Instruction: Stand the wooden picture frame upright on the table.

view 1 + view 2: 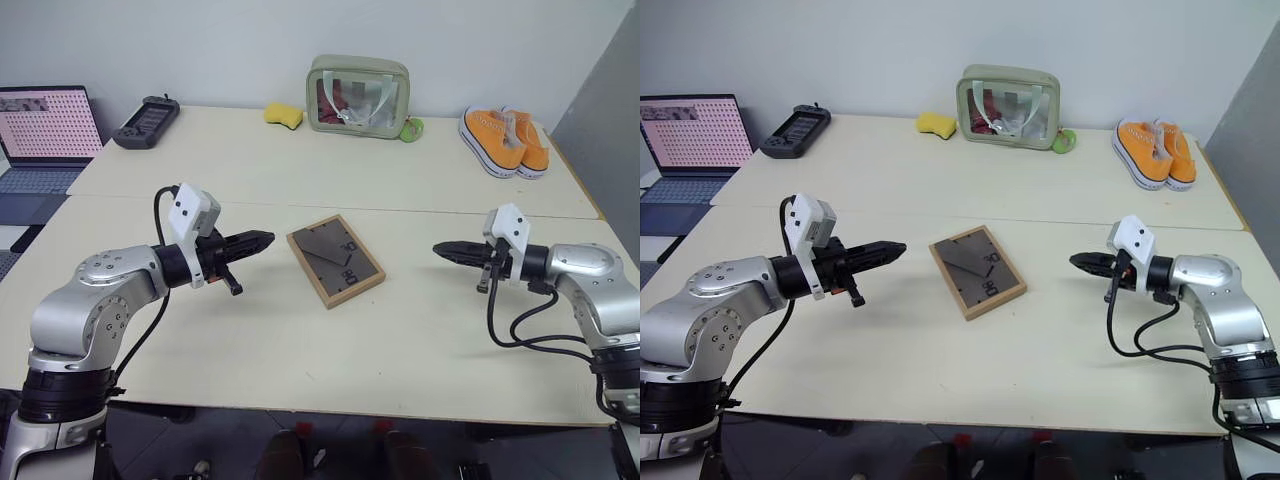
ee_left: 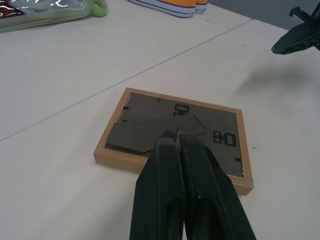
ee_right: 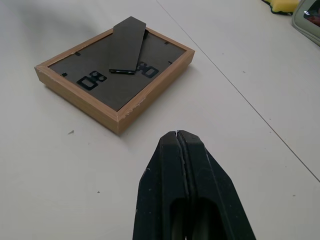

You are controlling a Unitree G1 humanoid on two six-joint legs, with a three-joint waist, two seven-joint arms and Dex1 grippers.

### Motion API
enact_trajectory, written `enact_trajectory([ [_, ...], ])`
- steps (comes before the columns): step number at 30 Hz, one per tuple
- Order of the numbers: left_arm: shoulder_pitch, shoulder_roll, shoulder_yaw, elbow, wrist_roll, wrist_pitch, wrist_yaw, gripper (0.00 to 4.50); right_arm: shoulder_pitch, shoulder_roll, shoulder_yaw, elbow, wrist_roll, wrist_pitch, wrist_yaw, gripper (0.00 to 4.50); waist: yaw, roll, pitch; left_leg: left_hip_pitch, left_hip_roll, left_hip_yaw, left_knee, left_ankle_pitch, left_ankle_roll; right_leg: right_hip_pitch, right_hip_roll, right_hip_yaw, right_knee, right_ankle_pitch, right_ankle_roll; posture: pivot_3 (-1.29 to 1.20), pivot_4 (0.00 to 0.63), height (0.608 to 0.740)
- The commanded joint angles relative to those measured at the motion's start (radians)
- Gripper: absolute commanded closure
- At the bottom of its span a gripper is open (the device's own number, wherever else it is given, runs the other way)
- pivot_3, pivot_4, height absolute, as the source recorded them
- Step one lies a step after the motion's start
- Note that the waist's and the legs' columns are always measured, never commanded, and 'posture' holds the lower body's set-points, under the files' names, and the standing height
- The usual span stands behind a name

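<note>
The wooden picture frame (image 1: 335, 260) lies face-down (stand flap up) between my left gripper (image 1: 262, 240) and right gripper (image 1: 442, 248), both pressed closed, empty.

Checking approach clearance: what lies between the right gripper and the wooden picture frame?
Nothing: bare table separates the shut right gripper from the wooden picture frame, which lies back-up. The left eye and right wrist views show it.

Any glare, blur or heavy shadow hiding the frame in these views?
Left eye view: even light, wooden picture frame sharp. Left wrist view: the left hand overlaps its near edge; glare on the pouch. Right wrist view: frame clear, soft shadow beside it.
</note>
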Motion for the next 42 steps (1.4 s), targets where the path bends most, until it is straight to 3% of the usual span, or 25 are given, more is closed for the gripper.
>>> enact_trajectory([
  [1,-0.012,-0.001,0.02,-0.007,0.007,-0.02,0.008,4.47,-0.014,0.0,-0.039,-0.009,0.009,-0.027,-0.001,4.5,0.0,0.0,0.0,0.0,0.0,0.0,0.0,0.0,0.0,0.0,0.0,0.0,0.0,0.0,0.0,0.0,0.15,0.74],
  [11,-0.032,-0.133,-0.021,0.254,0.161,-0.162,0.125,4.47,0.038,0.15,0.018,0.025,-0.089,-0.109,-0.168,4.5,0.0,0.0,-0.001,0.001,0.0,0.0,0.001,0.0,0.0,0.001,0.0,0.0,0.001,0.0,0.0,0.0,0.15,0.74],
  [16,-0.141,-0.247,-0.087,0.519,0.267,-0.31,0.141,4.47,0.06,0.24,0.04,0.062,-0.135,-0.152,-0.252,4.5,0.006,0.0,-0.001,0.001,0.0,-0.001,0.002,0.0,0.0,0.001,0.0,-0.001,0.002,0.0,0.0,0.0,0.15,0.74],
  [22,-0.254,-0.323,-0.141,0.705,0.336,-0.415,0.094,4.47,0.078,0.298,0.071,0.133,-0.201,-0.223,-0.303,4.5,0.002,0.0,-0.002,0.001,-0.001,-0.001,0.002,0.001,-0.002,0.001,0.0,-0.001,0.002,0.0,0.0,0.0,0.15,0.74],
  [32,-0.295,-0.364,-0.158,0.768,0.375,-0.444,0.035,4.47,0.085,0.367,0.086,0.199,-0.24,-0.261,-0.369,4.5,0.0,0.0,-0.002,0.001,-0.001,-0.001,0.002,0.001,-0.002,0.001,0.0,-0.001,0.003,0.0,0.0,0.0,0.15,0.74],
  [42,-0.34,-0.388,-0.166,0.828,0.405,-0.474,0.013,4.47,0.22,0.394,0.105,-0.083,-0.194,-0.123,-0.365,4.5,0.002,0.0,-0.002,0.001,-0.001,-0.002,0.002,0.001,-0.002,0.001,0.0,-0.002,0.004,0.0,0.0,0.0,0.15,0.74],
])
